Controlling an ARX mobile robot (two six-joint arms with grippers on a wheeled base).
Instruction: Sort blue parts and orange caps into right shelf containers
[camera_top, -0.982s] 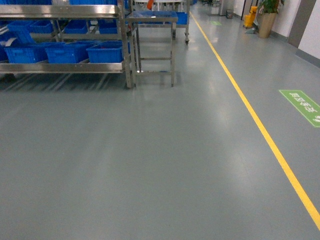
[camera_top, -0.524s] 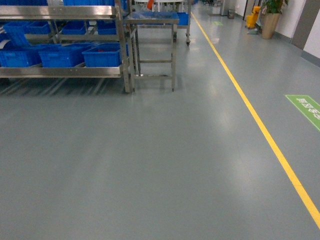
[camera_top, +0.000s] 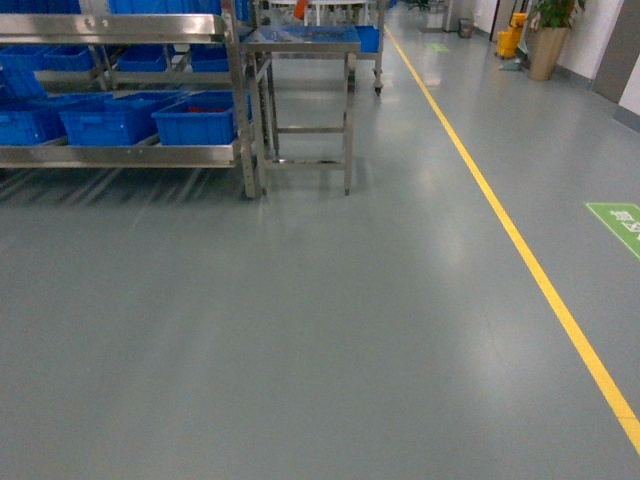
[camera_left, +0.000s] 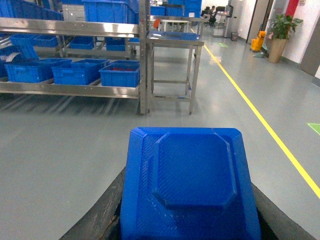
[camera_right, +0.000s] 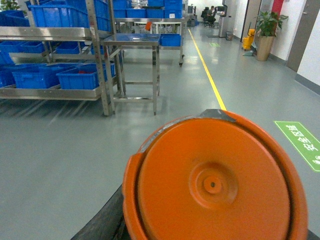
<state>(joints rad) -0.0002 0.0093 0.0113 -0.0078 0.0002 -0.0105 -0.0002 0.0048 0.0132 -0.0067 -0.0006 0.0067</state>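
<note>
While the robot faces an open stretch of grey floor (camera_top: 300, 330) in a factory aisle, its cargo rides at the wrists, apparently carried toward the steel shelf rack (camera_top: 130, 155) ahead and to the left; that reading is a judgement from the task, not something the pictures prove. The rack's lower tier holds a row of bright-blue crates, the right shelf containers (camera_top: 195, 118), well apart from both arms and far forward of them; the nearest crate shows something red or orange inside, too small to name. Beside the rack's end post stands a steel table (camera_top: 305, 45), and a yellow floor line (camera_top: 520, 240) runs down the aisle.

In the left wrist view a blue part (camera_left: 190, 185), a moulded tray-like piece with clipped corners, fills the lower frame directly ahead of the camera, where the left gripper would sit; in the right wrist view an orange cap (camera_right: 215, 182), round with a small central boss, sits likewise before the right gripper; each probably rides face-on so it can be dropped straight into its crate.

The jaws of both grippers are hidden behind their loads; only dark edges show beneath each piece, so whether they are clenched on the pieces or merely cradling them cannot be told. The head view shows neither arm; the rack's left end and upper tiers are cut off.
</note>
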